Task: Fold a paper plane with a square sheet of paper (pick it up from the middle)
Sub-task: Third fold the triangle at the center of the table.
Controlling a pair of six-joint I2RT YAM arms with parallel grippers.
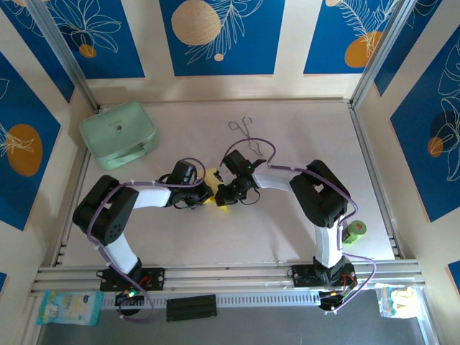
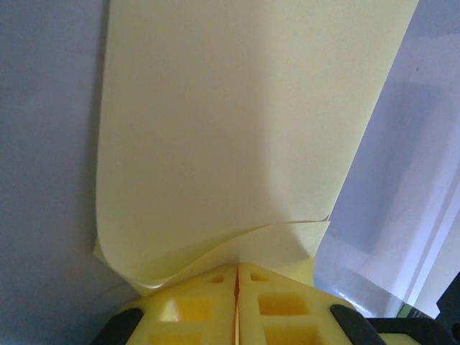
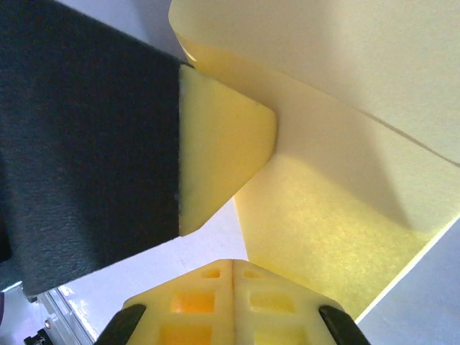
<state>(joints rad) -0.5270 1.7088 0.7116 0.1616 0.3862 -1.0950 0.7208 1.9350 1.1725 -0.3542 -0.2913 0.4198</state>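
Fold step: thin yellow square sheet of paper [image 2: 230, 129] held over the pale table [image 1: 287, 144], between both hands.
Its curled edge is pinched by the left hand [image 2: 237, 267]; the right hand [image 3: 232, 264] is pressed together alongside, grip unclear. Edges should be aligned before creasing.

left arm [image 1: 115, 215]: white links, bulky black joint housings, there at lower left of the top view.
right arm [image 1: 327, 205]: same white-and-black build, lower right.
cables [image 1: 144, 184]: lilac-grey, running along both arms, looping loose.
bases [image 1: 129, 277]: black blocks, red wiring, tiny green light.
left gripper [image 2: 237, 267]: yellow moulded fingers [image 2: 187, 309], square recesses, black side holders.
right gripper [image 3: 232, 263]: identical yellow moulding, black corners.
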